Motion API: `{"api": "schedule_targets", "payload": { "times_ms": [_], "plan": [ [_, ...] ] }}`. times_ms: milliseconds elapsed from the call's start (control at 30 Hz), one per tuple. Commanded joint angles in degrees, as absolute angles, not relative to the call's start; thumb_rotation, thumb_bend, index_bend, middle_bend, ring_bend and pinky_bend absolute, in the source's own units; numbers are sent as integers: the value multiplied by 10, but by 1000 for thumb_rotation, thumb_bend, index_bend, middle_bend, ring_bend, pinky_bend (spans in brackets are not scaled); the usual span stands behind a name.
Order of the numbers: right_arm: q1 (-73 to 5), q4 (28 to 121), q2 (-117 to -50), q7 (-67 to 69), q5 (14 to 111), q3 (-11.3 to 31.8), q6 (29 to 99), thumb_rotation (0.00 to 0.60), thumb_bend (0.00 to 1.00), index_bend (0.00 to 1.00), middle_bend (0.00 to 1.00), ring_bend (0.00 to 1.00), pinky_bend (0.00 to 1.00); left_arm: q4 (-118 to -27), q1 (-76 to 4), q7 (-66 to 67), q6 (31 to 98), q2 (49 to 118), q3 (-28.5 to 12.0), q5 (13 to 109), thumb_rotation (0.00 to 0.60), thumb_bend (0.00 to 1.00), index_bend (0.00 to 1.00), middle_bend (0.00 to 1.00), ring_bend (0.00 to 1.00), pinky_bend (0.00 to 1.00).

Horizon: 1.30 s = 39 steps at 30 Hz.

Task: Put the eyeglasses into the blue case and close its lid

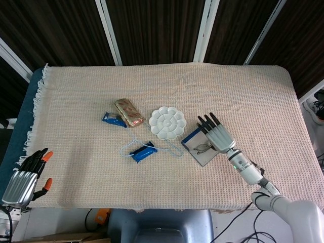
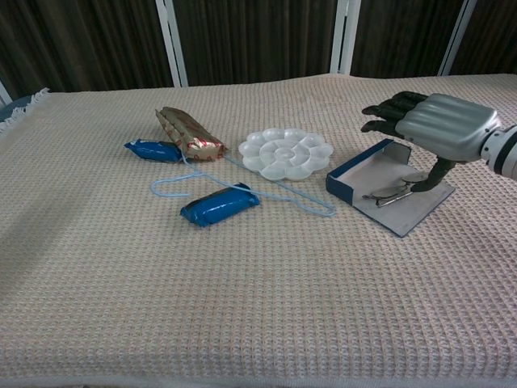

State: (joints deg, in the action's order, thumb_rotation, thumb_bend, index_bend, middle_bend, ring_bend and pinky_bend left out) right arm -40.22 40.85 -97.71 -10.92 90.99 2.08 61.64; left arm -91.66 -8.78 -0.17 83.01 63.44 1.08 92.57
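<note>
The blue case (image 1: 196, 140) (image 2: 361, 174) lies open right of the table's middle, its grey lid (image 2: 408, 207) flat on the cloth. The eyeglasses (image 1: 203, 148) (image 2: 389, 194) rest folded on that lid, beside the blue tray. My right hand (image 1: 215, 133) (image 2: 435, 126) hovers over the case's right end, fingers stretched forward and apart. Its thumb points down to the glasses' right end; I cannot tell if it touches them. My left hand (image 1: 23, 180) hangs open off the table's front-left corner, holding nothing.
A white flower-shaped palette (image 1: 167, 123) (image 2: 285, 153) sits just left of the case. Further left lie a gold packet (image 2: 187, 132), two blue packets (image 2: 220, 205) (image 2: 153, 150) and a light-blue clothes hanger. A beige cloth (image 2: 242, 299) covers the table.
</note>
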Motion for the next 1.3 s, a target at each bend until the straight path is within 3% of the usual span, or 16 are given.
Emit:
{"api": "schedule_targets", "payload": {
  "times_ms": [33, 400, 967, 1300],
  "plan": [
    [-409, 399, -987, -110, 908, 26, 616, 600, 119, 234, 0, 0, 0, -916, -89, -2, 828, 634, 10, 924, 600, 418, 0, 0, 0, 139],
    [-450, 380, -1023, -140, 896, 49, 597, 600, 119, 226, 0, 0, 0, -915, -94, -6, 815, 633, 8, 914, 600, 419, 0, 0, 0, 141],
    [-495, 428, -1033, -289, 834, 95, 537, 600, 119, 215, 0, 0, 0, -914, -95, -16, 815, 629, 7, 911, 600, 420, 0, 0, 0, 143],
    [-468, 502, -978, -283, 848, 73, 576, 600, 118, 208, 0, 0, 0, -914, -95, -15, 814, 629, 8, 912, 600, 420, 0, 0, 0, 143]
  ]
}}
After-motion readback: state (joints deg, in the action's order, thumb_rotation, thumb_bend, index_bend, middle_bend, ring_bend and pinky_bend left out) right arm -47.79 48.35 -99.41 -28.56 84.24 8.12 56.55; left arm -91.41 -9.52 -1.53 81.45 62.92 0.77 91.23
